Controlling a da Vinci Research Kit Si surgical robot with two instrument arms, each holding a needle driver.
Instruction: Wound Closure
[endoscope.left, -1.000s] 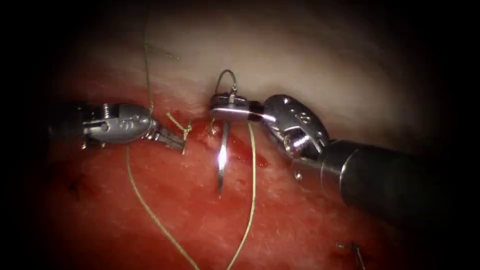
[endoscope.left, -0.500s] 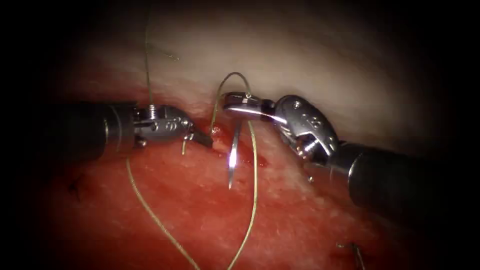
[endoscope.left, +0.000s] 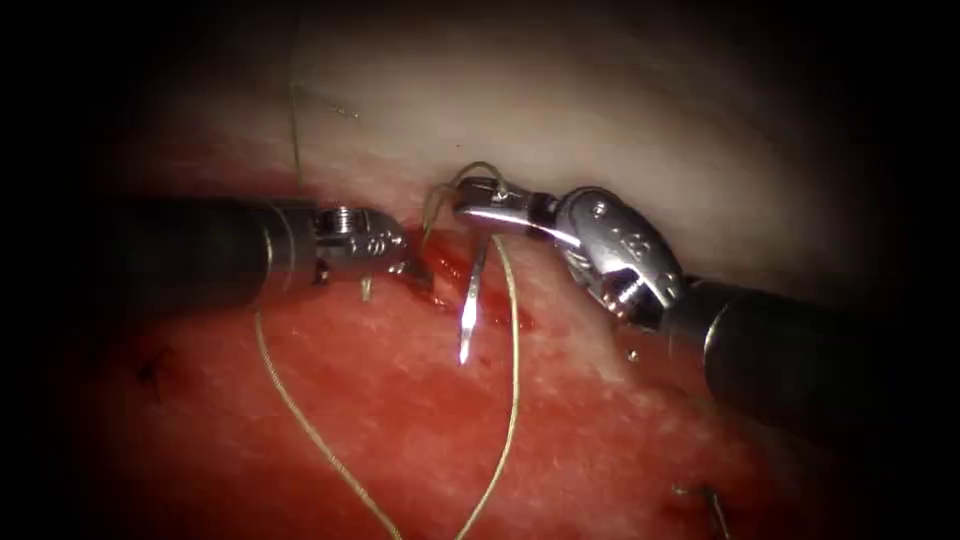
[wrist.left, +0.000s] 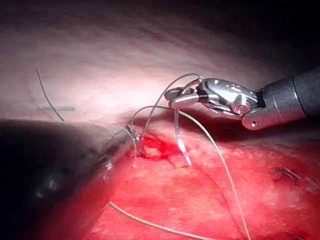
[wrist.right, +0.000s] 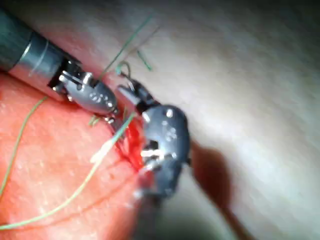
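Right tool (endoscope.left: 478, 200) pinches the needle (endoscope.left: 468, 318) near its tail, tip free above the tissue (endoscope.left: 400, 430) at frame centre. Left tool (endoscope.left: 415, 272) has advanced right to the cut (endoscope.left: 450, 275); can't tell its jaw state. Thread (endoscope.left: 512, 380) trails down.

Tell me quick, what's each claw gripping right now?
Left tool: tips at the cut's edge in the tissue; grip cannot be told.
Right tool: shut on the needle near its thread end; point free, hanging over the cut.
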